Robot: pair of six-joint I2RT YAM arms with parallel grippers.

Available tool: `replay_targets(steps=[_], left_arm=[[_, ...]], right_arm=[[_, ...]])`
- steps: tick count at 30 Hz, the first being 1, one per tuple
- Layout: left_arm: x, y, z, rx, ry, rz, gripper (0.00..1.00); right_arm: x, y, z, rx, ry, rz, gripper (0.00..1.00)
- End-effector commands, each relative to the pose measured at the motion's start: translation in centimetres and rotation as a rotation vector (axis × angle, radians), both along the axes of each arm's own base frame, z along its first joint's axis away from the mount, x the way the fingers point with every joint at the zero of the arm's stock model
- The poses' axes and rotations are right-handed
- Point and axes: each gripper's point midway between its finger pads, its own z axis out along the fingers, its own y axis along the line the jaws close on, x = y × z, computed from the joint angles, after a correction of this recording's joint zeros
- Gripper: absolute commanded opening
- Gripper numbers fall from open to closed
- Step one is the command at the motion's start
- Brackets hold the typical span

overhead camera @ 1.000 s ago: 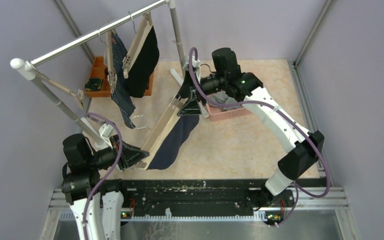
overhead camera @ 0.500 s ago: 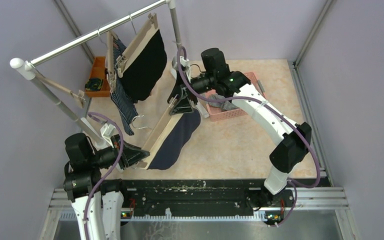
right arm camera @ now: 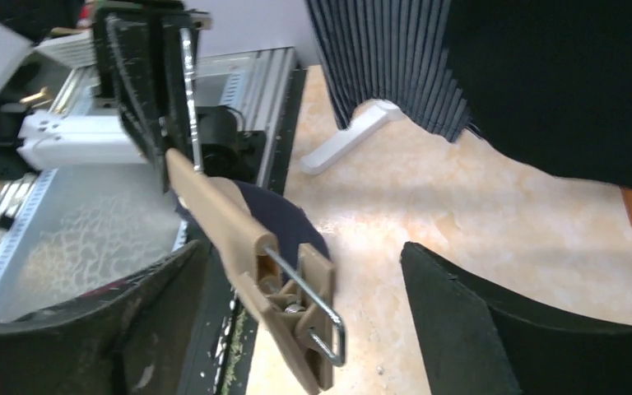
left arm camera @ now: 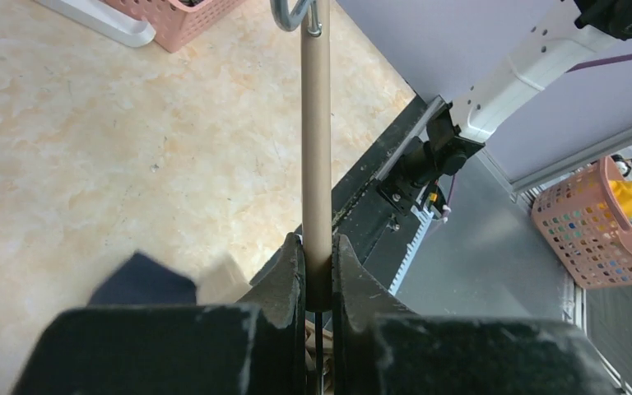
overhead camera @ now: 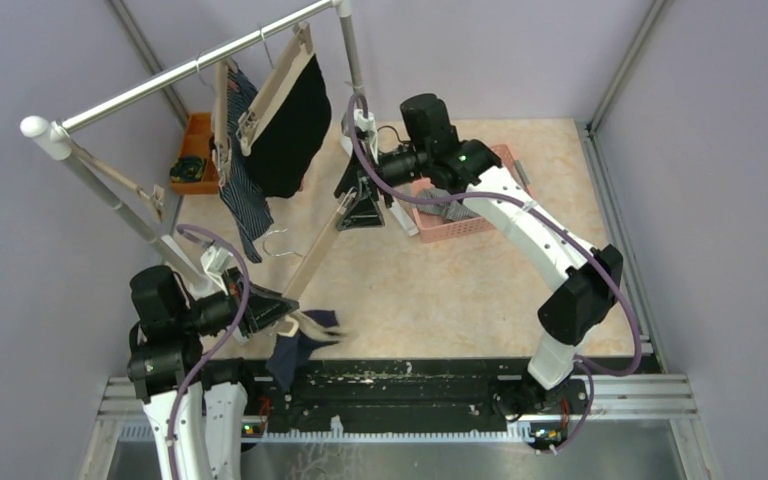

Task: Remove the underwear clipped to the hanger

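Note:
The beige hanger (overhead camera: 322, 250) slants across the floor, and its bar (left arm camera: 316, 148) sits between the shut jaws of my left gripper (overhead camera: 265, 312) (left arm camera: 318, 243). My right gripper (overhead camera: 360, 212) (right arm camera: 303, 247) is open, with its fingers on either side of the hanger's far clip (right arm camera: 300, 309) and not touching it. That clip holds no cloth. The navy underwear (overhead camera: 295, 348) (left arm camera: 141, 281) (right arm camera: 284, 218) is bunched and blurred below the hanger's near end, beside my left gripper. Whether the near clip still holds it is hidden. Striped underwear (overhead camera: 242, 190) (right arm camera: 387, 58) and black underwear (overhead camera: 290, 130) (right arm camera: 559, 82) hang clipped on the rack.
The rack's rail (overhead camera: 200, 65) crosses the back left, and one white foot (right arm camera: 346, 136) stands on the floor. A pink basket (overhead camera: 460, 215) (left arm camera: 183, 15) sits under my right arm. An orange tray (overhead camera: 195, 150) lies behind the rack. The black base rail (overhead camera: 410, 385) runs along the near edge.
The navy underwear has come off the far clip and dropped toward the left gripper's end, which leaves the hanger bar bare. The right gripper shifted slightly toward the rack.

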Motion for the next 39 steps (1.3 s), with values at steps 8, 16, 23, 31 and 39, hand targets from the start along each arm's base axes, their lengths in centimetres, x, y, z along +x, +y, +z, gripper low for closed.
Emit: replay_targets(steps=[8, 16, 23, 31, 39], left_arm=[[3.2, 0.5, 5.6, -0.011, -0.252, 0.032, 0.0], [4.9, 1.0, 7.9, 0.001, -0.348, 0.059, 0.0], [5.5, 1.4, 9.2, 0.01, -0.403, 0.098, 0.0], [6.2, 1.6, 10.1, -0.026, -0.456, 0.139, 0.0], [7.2, 1.8, 9.9, -0.025, -0.452, 0.138, 0.0]], right_arm=[[1.8, -0.2, 5.3, 0.179, -0.189, -0.207, 0.96], [1.3, 0.6, 9.9, 0.416, -0.166, -0.194, 0.93], [0.9, 2.6, 12.5, 0.567, -0.083, -0.051, 0.92], [0.8, 3.3, 12.9, 0.601, -0.066, -0.028, 0.91], [-0.2, 3.7, 13.7, 0.622, -0.05, 0.032, 0.78]])
